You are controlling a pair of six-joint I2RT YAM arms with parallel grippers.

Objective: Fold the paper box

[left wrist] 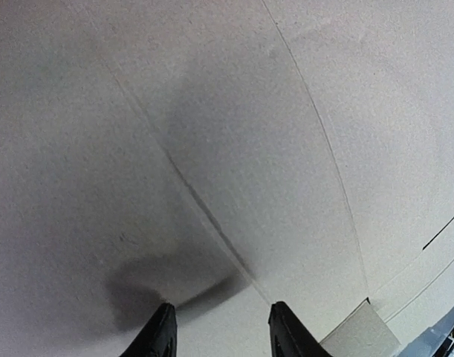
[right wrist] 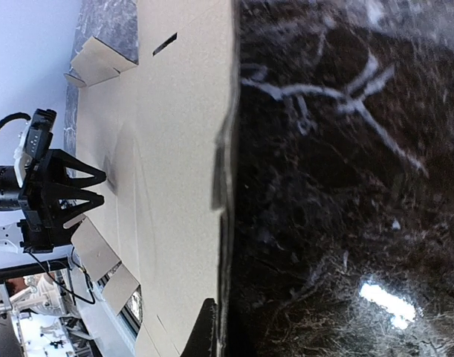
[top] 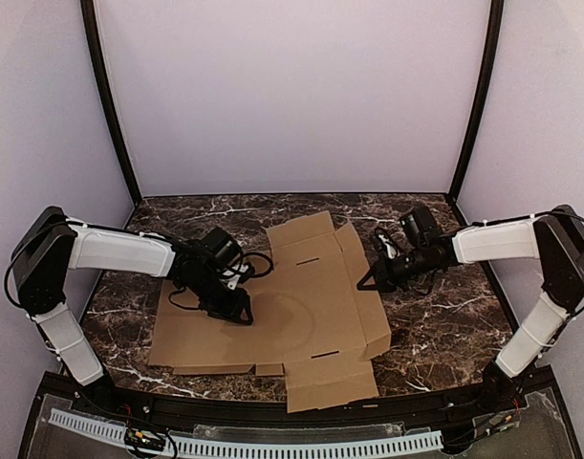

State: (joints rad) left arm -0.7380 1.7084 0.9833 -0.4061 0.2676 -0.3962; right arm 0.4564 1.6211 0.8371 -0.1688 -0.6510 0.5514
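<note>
The paper box [top: 301,311], a plain brown corrugated cardboard sheet with die-cut flaps and slots, is laid flat and unfolded on the dark, white-veined marble desk [top: 435,325], at its middle between the two arms. Its longer span is seen to run left to right across the desk, slightly skewed. The broad plain panel is turned toward the left arm, and the slotted part, with flaps at its far and near ends, toward the right arm. The left gripper [top: 244,312] is held partly spread over the plain panel beside a crease. Both black fingertips [left wrist: 161,335] are pointed down at the cardboard and a shadow is cast right at them, so contact appears likely. Nothing is held between them. The right gripper [top: 366,282] is pressed together at the sheet's right-hand edge. Only one dark finger [right wrist: 206,331] is shown there in the right wrist view, and whether the edge is pinched cannot be told.
</note>
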